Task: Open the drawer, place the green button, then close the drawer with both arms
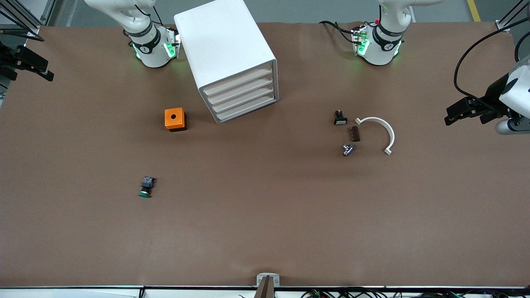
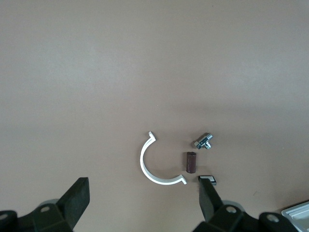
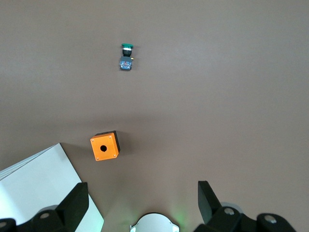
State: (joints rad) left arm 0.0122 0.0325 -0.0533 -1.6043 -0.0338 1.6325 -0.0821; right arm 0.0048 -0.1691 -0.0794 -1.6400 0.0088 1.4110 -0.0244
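The white cabinet point(image 1: 225, 54) stands between the two arm bases, and all four of its drawers point(image 1: 242, 96) are shut. The green-capped button point(image 1: 146, 187) lies on the table, nearer the front camera than the orange box, toward the right arm's end. It also shows in the right wrist view point(image 3: 126, 57). My right gripper point(image 3: 142, 203) is open and empty, high over the table beside the orange box. My left gripper point(image 2: 143, 203) is open and empty, high over the table beside the white clip. It shows at the edge of the front view point(image 1: 453, 114).
The orange box with a round hole point(image 1: 175, 119) sits beside the cabinet. Toward the left arm's end lie a small black switch with a white face point(image 1: 340, 118), a brown piece point(image 1: 355, 133), a metal part point(image 1: 348, 149) and a curved white clip point(image 1: 383, 132).
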